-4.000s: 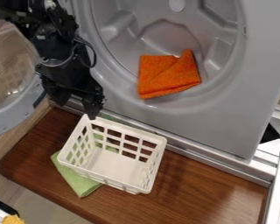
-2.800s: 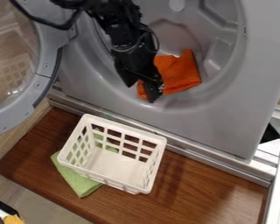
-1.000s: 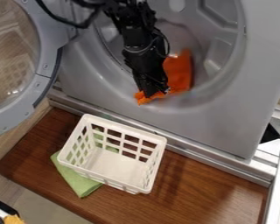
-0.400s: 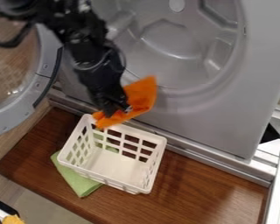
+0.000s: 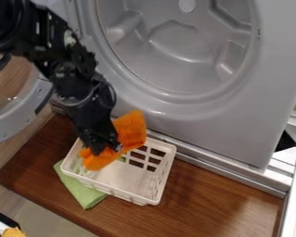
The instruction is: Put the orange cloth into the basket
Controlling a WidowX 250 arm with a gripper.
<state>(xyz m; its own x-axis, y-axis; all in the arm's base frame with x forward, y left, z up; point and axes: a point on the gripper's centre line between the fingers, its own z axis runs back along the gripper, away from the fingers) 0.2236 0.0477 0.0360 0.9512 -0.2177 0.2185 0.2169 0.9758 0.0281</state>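
Observation:
The black gripper [image 5: 106, 149] hangs over the left part of the white basket, shut on the orange cloth. Bunched around the fingertips, the orange cloth [image 5: 132, 131] spreads up to the right and down to the left, covering the basket's upper left part from view. The white lattice basket [image 5: 165, 170] stands upright on the brown wooden board, its right half and floor in sight. How far the cloth is above or inside the rim I cannot tell.
Behind the basket is the grey machine [image 5: 194, 113] with its round drum opening. Its round door [image 5: 21, 111] stands open at the left. A green cloth [image 5: 81, 190] lies partly under the basket on the wooden board [image 5: 212, 199]. A metal rail runs at right.
The gripper has closed on the orange cloth in the drum opening and carried it out, down and to the left, over the basket. The basket and green cloth have stayed put.

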